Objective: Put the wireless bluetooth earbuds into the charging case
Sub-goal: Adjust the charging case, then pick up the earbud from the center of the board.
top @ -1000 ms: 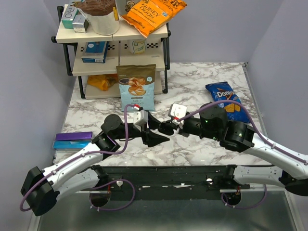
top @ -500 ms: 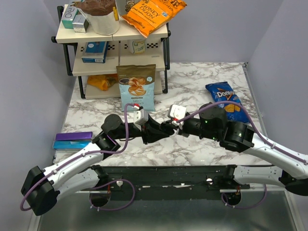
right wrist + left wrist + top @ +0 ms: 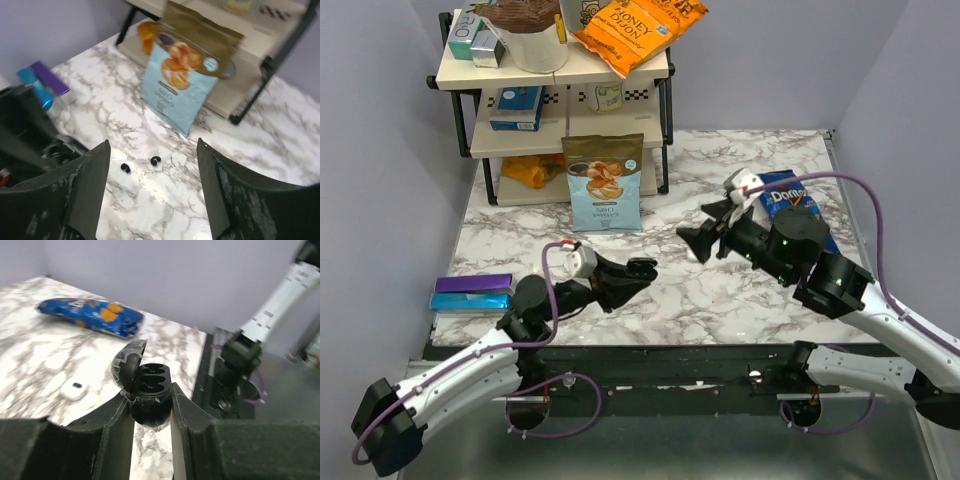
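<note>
The right end effector (image 3: 698, 240) is spreading and retreating, leaving the open charging case (image 3: 149, 390) pinched by the left end effector (image 3: 632, 272) near the tabletop's (image 3: 770, 160) near edge. Both earbuds (image 3: 155, 161) are lying loose mid-tabletop, awaiting pickup.

Bright even light, blurred wrist views.

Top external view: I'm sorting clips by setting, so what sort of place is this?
Likely a staged robot lab cell, not a home: left arm and right arm mounted at a marble-patterned table, a snack-stocked rack, plain lilac walls close around.
</note>
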